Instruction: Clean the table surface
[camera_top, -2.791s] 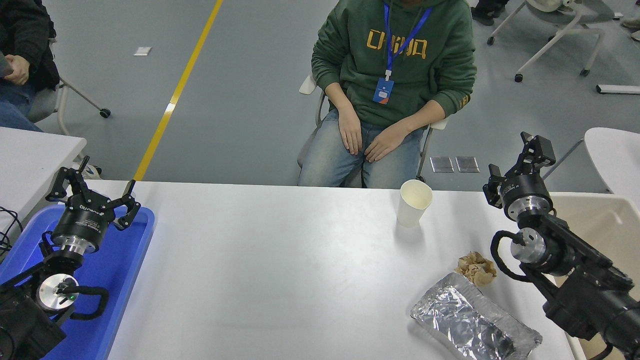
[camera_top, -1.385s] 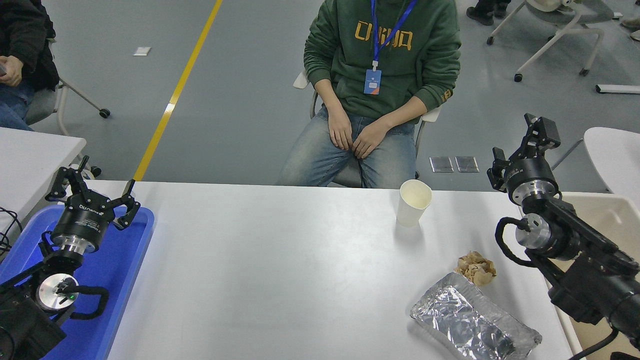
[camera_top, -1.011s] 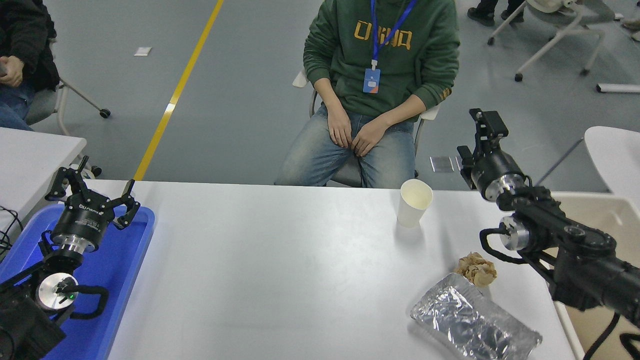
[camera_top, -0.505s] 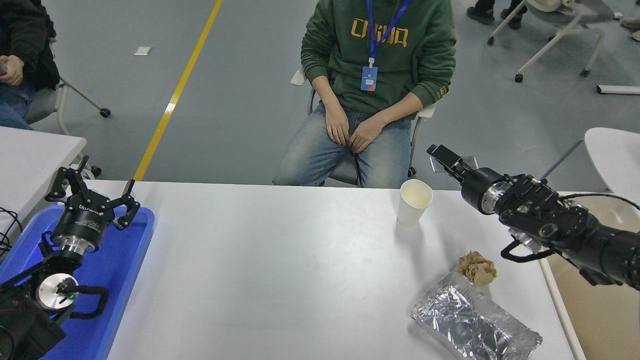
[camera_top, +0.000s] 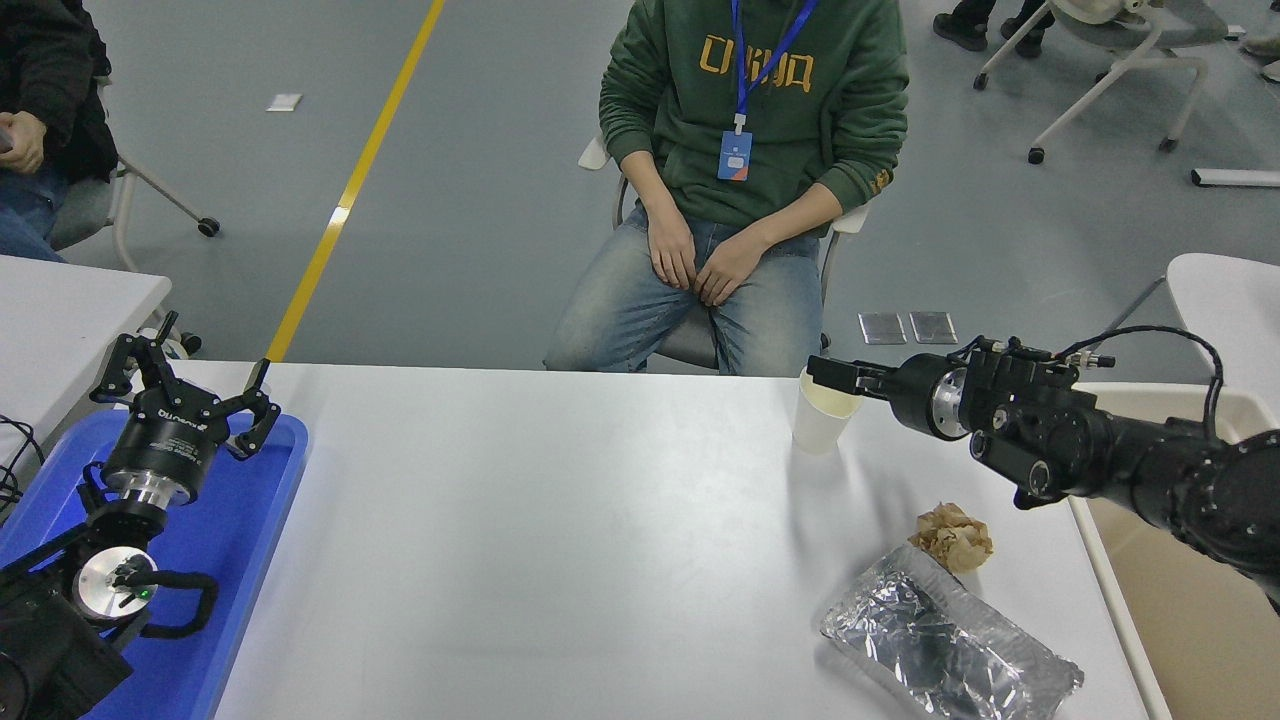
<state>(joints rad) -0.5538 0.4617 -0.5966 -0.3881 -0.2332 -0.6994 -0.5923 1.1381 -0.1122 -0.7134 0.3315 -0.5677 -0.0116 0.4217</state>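
Right claw (camera_top: 835, 377) at paper cup (camera_top: 822, 425) rim, opening indiscernible; cup probably light, crushable, best gripped by rim. Left claw (camera_top: 185, 385) spread wide, parked.

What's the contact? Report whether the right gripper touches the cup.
Cannot tell. In the head view the right gripper overlaps the rim of the cup; neither contact nor gap shows plainly.

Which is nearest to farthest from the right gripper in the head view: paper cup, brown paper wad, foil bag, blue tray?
From the right gripper:
1. Paper cup, right at its tip.
2. Brown paper wad, nearer the robot.
3. Foil bag, near-right corner.
4. Blue tray, far left.
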